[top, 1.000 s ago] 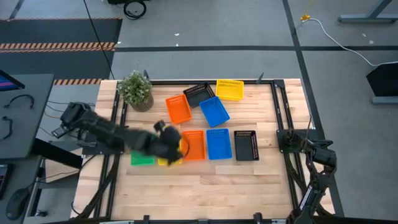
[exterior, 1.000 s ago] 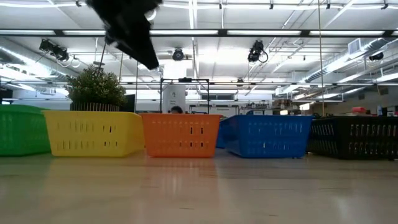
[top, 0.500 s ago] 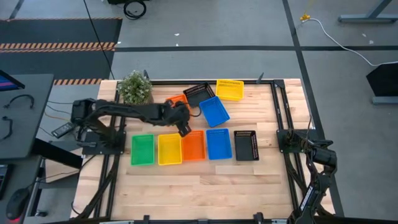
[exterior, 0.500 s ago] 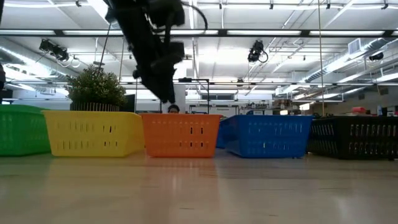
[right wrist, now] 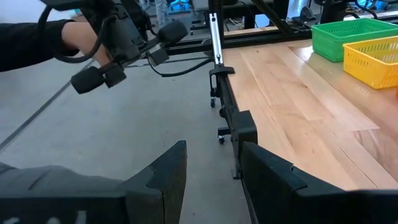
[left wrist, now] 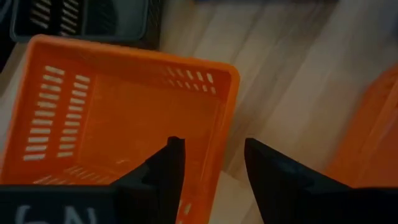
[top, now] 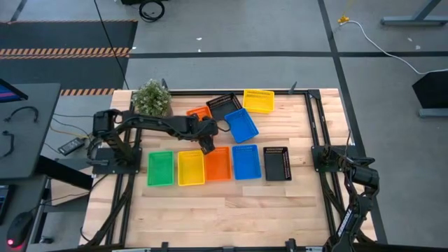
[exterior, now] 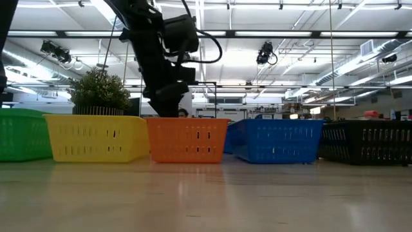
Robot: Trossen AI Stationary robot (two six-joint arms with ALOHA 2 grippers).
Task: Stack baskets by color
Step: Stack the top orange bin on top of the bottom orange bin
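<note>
Five baskets stand in a near row: green (top: 160, 169), yellow (top: 190, 168), orange (top: 218, 164), blue (top: 246, 162), black (top: 277, 163). Farther back lie a second orange basket (left wrist: 112, 118), a black one (top: 224, 105), a blue one (top: 241, 124) and a yellow one (top: 258, 100). My left gripper (left wrist: 211, 146) is open and low over the far orange basket. One finger stands inside its side wall (left wrist: 225, 118), the other outside; I cannot tell whether they touch it. My right gripper (right wrist: 211, 155) is open at the table's right edge, beyond the wood.
A potted plant (top: 152, 100) stands at the far left, close to the left arm. A black frame rail (top: 308, 112) runs along the table's right side. Bare wood (top: 231, 210) lies in front of the near row.
My left gripper has swung from above the yellow basket in the near row toward the far edge and a little right, sinking over the far orange basket. The near yellow and green baskets now show whole in the row.
</note>
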